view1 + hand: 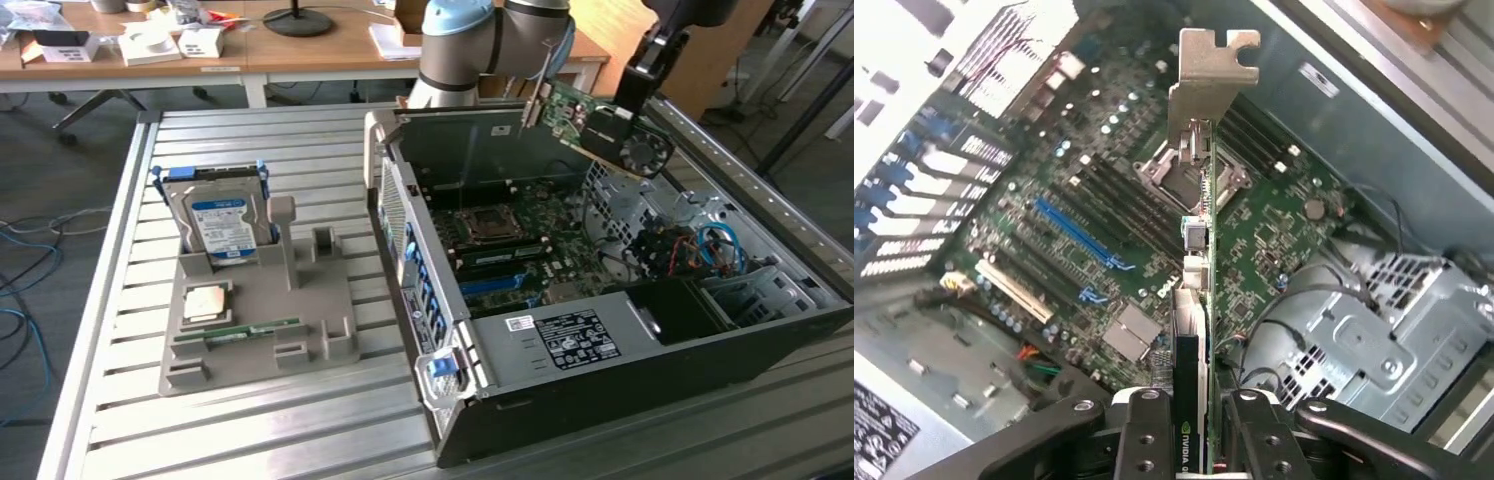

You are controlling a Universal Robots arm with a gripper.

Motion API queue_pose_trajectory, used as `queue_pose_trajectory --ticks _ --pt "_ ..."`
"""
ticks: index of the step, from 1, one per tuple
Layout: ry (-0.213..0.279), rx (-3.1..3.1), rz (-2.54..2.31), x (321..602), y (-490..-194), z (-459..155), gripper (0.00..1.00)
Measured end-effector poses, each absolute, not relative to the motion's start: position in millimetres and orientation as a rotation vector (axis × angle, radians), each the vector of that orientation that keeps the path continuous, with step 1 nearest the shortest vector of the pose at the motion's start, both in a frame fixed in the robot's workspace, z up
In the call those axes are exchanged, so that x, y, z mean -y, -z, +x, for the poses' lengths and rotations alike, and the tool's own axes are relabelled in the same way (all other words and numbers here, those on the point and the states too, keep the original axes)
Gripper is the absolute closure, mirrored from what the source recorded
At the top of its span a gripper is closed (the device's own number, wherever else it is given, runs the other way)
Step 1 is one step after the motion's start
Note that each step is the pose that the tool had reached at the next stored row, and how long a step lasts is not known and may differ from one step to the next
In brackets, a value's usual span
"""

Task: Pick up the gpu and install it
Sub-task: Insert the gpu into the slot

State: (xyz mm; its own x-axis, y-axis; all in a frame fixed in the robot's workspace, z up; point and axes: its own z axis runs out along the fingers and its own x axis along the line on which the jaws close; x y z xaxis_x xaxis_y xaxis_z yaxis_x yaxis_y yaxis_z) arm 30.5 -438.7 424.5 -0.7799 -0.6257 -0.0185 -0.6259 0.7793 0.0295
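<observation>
You have the gpu (587,120) clamped in the tool (630,95), held clear above the open computer case (587,350), which lies on its side on the slatted metal surface (267,430). In the exterior view the card is tilted, with its green board and black fan in sight. It hangs over the case's far corner, towards the surface's far edge, and the tool grips it from its upper side.

From the wrist view you look straight along the card. The tool (1192,410) has its fingers (1144,430) pressed on either side of the gpu (1196,270), which runs edge-on away from the tool with its silver bracket (1209,90) at the far end. Beneath it you see the motherboard (1104,230) and its blue slots (1079,235); the card is apart from the board and not seated in any slot.

On the part of the surface at the exterior view's left, the grey holder (267,340) carries the hard drive (220,225) upright and the memory stick (240,330) lying flat, both well apart from the tool
</observation>
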Motion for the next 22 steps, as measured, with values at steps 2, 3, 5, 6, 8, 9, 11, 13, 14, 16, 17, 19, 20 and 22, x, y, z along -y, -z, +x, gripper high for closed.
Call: queue_pose_trajectory --ticks 2,3,5,6,8,9,11,13,14,16,17,19,20,22 --pt "-0.053 -2.937 -1.093 438.7 -424.4 30.4 0.74" --pt "-0.053 -2.927 -1.121 438.7 -424.3 30.4 0.74" --pt "-0.053 -2.908 -1.172 438.7 -424.3 30.4 0.74" --pt "-0.053 -2.898 -1.196 438.7 -424.2 30.4 0.74" --pt "-0.053 -2.88 -1.242 438.7 -424.2 30.4 0.74" --pt "-0.052 -2.871 -1.264 438.7 -424.2 30.4 0.74" --pt "-0.052 -2.85 -1.311 438.7 -424.2 30.4 0.74" --pt "-0.052 -2.827 -1.361 438.7 -424.2 30.4 0.74" --pt "-0.051 -2.816 -1.386 438.7 -424.1 30.3 0.74" --pt "-0.051 -2.792 -1.435 438.7 -424.0 30.3 0.74" --pt "-0.051 -2.779 -1.461 438.7 -423.9 30.3 0.74" --pt "-0.05 -2.752 -1.513 438.7 -423.8 30.3 0.74" --pt "-0.05 -2.74 -1.535 438.7 -423.7 30.3 0.74" --pt "-0.049 -2.716 -1.579 438.7 -423.5 30.3 0.74"
